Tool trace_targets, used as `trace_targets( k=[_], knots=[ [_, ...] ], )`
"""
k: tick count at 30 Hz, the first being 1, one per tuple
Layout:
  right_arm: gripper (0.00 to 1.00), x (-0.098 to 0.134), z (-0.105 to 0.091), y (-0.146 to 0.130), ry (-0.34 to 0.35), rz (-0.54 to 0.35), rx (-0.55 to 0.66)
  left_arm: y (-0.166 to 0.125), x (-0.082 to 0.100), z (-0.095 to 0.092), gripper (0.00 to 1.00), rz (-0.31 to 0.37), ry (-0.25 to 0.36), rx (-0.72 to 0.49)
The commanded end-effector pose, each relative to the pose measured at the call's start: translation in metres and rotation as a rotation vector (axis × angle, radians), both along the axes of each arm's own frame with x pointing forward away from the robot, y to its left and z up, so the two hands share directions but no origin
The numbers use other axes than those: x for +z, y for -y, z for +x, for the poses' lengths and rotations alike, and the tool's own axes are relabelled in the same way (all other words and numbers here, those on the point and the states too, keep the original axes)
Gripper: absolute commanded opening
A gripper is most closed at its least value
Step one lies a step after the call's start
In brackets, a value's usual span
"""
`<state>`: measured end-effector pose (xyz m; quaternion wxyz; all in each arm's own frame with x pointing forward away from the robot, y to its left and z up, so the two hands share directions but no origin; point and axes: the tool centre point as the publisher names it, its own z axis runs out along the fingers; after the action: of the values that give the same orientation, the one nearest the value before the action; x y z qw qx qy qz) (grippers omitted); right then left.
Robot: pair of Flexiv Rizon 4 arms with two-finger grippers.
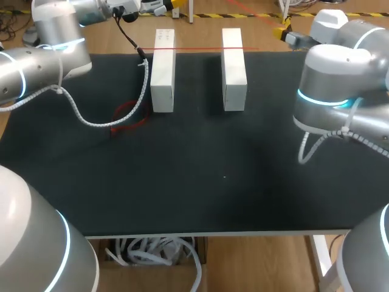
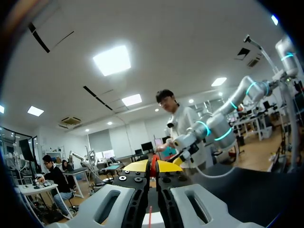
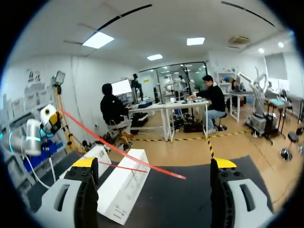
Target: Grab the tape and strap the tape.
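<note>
Left gripper [image 2: 152, 167] pinching tape, right gripper [image 3: 153, 166] gaping wide.
Red tape [image 1: 200, 48] runs taut across both white blocks [image 1: 163, 70] in the frame's upper middle. Best to close the right fingers squarely on the strand's loose end beyond the right-hand block, holding tension so it lies flat.

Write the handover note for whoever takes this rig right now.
Left gripper: shut on the red tape.
Right gripper: open, empty; the tape's free end stops just ahead of it.
The tape passes over the left block and right block. A red loop lies on the mat by the left block.
Done: one end grabbed.
Left: right gripper takes the free end, then strap.
</note>
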<state>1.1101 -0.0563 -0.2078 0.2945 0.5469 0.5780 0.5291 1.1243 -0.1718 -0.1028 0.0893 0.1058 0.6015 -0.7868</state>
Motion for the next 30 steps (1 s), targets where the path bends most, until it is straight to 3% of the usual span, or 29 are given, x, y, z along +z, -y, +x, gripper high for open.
trace_targets(
  k=[1,9,13,15,20,26,27,30],
  knots=[
    [1.0,0.001,0.002,-0.002,-0.096,0.23,-0.088,0.0,-0.001,0.001,0.0,-0.003,0.003,-0.001],
    [1.0,0.001,0.002,-0.002,-0.096,0.23,-0.088,0.0,-0.001,0.001,0.0,-0.003,0.003,-0.001],
    [1.0,0.016,-0.003,-0.029,-0.175,0.386,-0.092,0.0,-0.001,0.001,0.0,-0.003,0.003,-0.001],
    [1.0,0.019,-0.004,-0.032,-0.269,0.429,-0.11,0.0,-0.001,0.001,0.0,-0.003,0.003,-0.001],
    [1.0,0.008,-0.004,-0.042,-0.465,0.456,-0.22,0.0,-0.001,0.001,0.0,-0.003,0.003,-0.001],
    [1.0,0.01,-0.001,-0.06,-0.492,0.551,-0.191,0.0,-0.001,0.001,0.0,-0.003,0.003,-0.001],
    [1.0,0.014,0.002,-0.064,-0.501,0.61,-0.135,0.0,-0.001,0.001,0.0,-0.003,0.003,-0.001],
    [1.0,0.019,0.007,-0.073,-0.511,0.658,-0.026,0.0,-0.001,0.001,0.0,-0.003,0.003,-0.001]
  ],
)
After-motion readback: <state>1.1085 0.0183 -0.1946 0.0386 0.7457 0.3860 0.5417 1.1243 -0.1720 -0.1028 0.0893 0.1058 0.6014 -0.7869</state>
